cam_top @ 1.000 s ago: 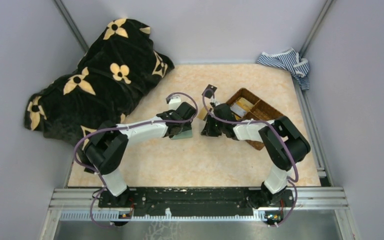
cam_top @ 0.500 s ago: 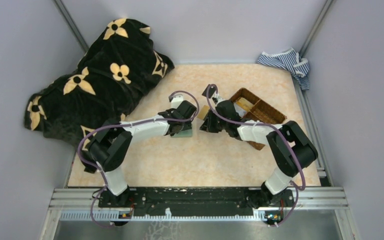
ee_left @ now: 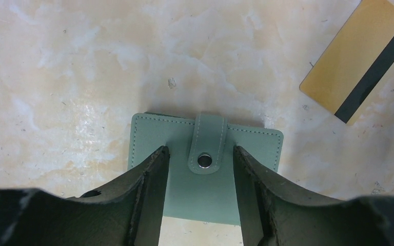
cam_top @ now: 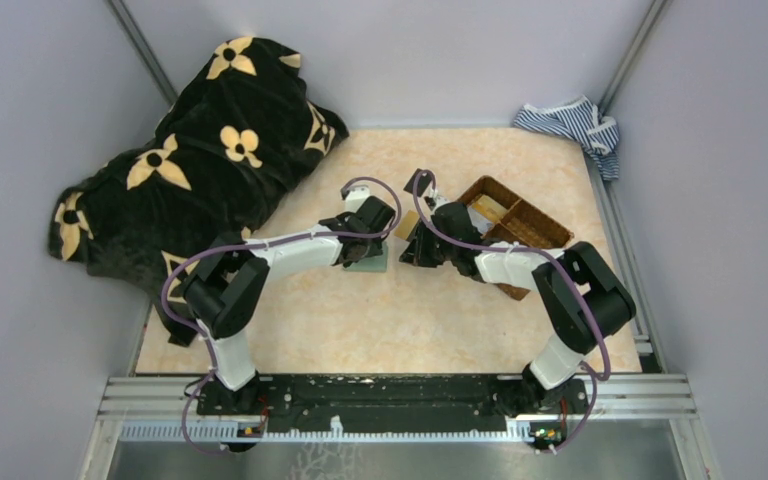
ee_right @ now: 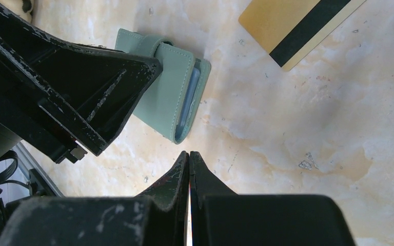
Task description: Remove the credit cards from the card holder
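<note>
The card holder [ee_left: 205, 179] is a sage-green wallet lying flat on the table, its snap strap fastened. My left gripper [ee_left: 199, 152] hovers over it, open, with one finger on each side of the strap. In the right wrist view the card holder [ee_right: 166, 84] shows its side, where the pale edge of one of the credit cards [ee_right: 189, 101] sits between the covers. My right gripper [ee_right: 189, 154] is shut on nothing, its tips just short of the wallet's near corner. From above, the left gripper [cam_top: 363, 243] and the right gripper [cam_top: 415, 250] flank the card holder [cam_top: 370, 264].
A gold card with a dark stripe [ee_left: 361, 59] lies loose beyond the wallet. A brown woven divided basket [cam_top: 520, 222] stands under the right arm. A black flowered blanket [cam_top: 200, 170] fills the back left, and a striped cloth [cam_top: 570, 122] the back right corner.
The left jaws have narrowed around the strap. The right gripper has risen a little and stayed shut.
</note>
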{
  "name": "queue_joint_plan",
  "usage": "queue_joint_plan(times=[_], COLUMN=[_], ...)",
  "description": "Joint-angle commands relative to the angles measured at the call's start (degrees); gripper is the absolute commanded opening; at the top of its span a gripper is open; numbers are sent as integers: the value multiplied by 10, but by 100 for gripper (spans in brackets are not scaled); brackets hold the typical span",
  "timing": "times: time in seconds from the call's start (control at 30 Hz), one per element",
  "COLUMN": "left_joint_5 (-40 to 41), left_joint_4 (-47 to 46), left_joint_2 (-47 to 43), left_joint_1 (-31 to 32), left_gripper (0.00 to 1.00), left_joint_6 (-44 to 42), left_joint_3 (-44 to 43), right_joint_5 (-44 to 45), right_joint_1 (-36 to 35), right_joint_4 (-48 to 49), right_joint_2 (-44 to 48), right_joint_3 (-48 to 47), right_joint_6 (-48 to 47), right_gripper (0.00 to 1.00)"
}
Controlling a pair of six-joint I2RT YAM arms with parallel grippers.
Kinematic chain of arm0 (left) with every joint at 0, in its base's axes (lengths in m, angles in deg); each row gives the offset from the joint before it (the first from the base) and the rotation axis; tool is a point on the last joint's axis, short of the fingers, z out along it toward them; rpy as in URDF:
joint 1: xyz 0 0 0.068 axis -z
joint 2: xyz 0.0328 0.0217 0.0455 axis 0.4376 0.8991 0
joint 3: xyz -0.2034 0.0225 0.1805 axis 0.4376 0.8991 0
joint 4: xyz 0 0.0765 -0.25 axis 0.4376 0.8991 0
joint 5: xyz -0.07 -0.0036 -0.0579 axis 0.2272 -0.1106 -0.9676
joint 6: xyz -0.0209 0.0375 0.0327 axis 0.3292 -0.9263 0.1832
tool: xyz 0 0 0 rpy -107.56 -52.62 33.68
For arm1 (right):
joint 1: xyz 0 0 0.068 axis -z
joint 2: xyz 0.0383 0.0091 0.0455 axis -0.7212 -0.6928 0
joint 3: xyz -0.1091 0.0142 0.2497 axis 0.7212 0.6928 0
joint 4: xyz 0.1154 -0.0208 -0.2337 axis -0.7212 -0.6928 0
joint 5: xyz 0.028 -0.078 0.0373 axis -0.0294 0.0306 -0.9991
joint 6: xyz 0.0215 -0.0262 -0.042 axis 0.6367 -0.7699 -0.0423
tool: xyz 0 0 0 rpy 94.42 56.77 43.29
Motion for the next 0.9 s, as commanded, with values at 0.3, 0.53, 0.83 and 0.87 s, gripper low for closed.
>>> queue_joint_plan(times=[0.3, 0.53, 0.83, 0.87], left_joint_5=[-31, -16, -16, -18], left_joint_4=[25, 30, 39, 39], left_joint_2=[9, -4, 18, 20], left_joint_1=[-2, -2, -2, -2], left_gripper=[64, 64, 60, 60], left_joint_6=[-60, -67, -68, -67], left_joint_3=[-31, -25, -27, -27], right_joint_5=[-19, -18, -18, -18], right_joint_1=[3, 3, 3, 3], right_joint_4=[31, 33, 28, 27], right_joint_2=[-10, -11, -8, -8], right_joint_3=[-7, -4, -8, -8], right_joint_6=[6, 5, 4, 4], right_gripper=[0, 0, 0, 0])
